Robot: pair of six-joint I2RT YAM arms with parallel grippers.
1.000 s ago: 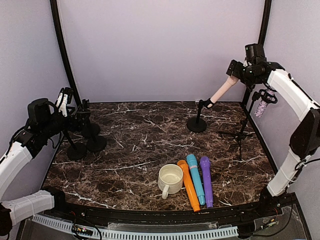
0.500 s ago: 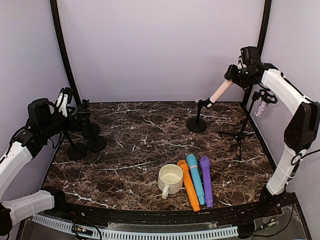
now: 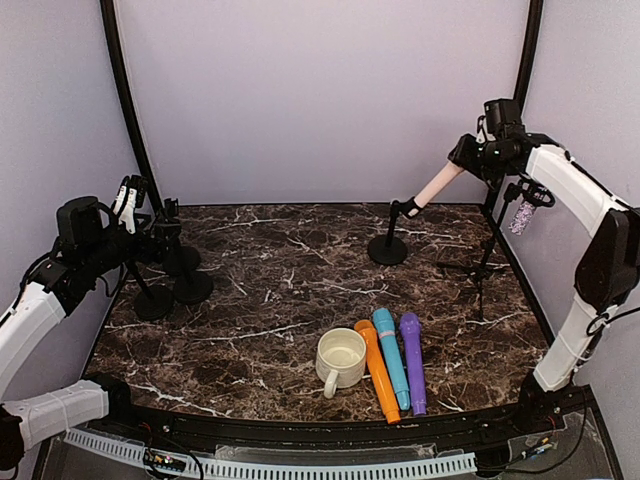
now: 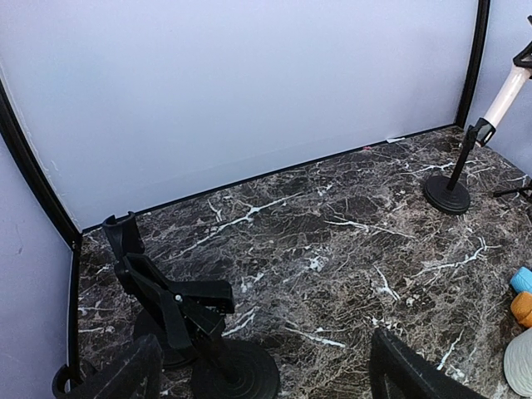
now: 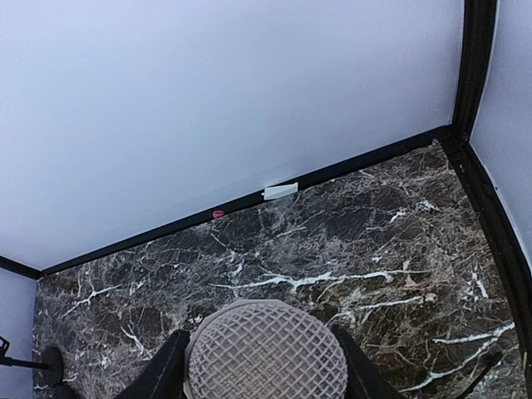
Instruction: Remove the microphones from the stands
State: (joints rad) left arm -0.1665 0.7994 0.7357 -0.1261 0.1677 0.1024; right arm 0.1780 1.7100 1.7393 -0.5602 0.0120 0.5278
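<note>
A pink microphone (image 3: 437,186) with a grey mesh head (image 5: 266,351) leans up to the right in the clip of a black round-based stand (image 3: 387,250) at the back right. My right gripper (image 3: 470,155) is at the top end of it, its two black fingers (image 5: 162,374) pressed against either side of the mesh head. The same microphone (image 4: 505,83) and stand (image 4: 449,193) also show far off in the left wrist view. At the far left my left gripper (image 3: 135,200) hangs open and holds nothing, near several empty black stands (image 4: 179,307).
A cream mug (image 3: 341,358) stands near the front, with an orange microphone (image 3: 377,371), a blue one (image 3: 391,357) and a purple one (image 3: 412,360) lying beside it. A glittery microphone (image 3: 522,215) hangs on a thin tripod (image 3: 480,265) by the right wall.
The right gripper's fingers have come together onto the microphone's head. The stand's base and clip have shifted slightly to the left. The left arm has not moved.
</note>
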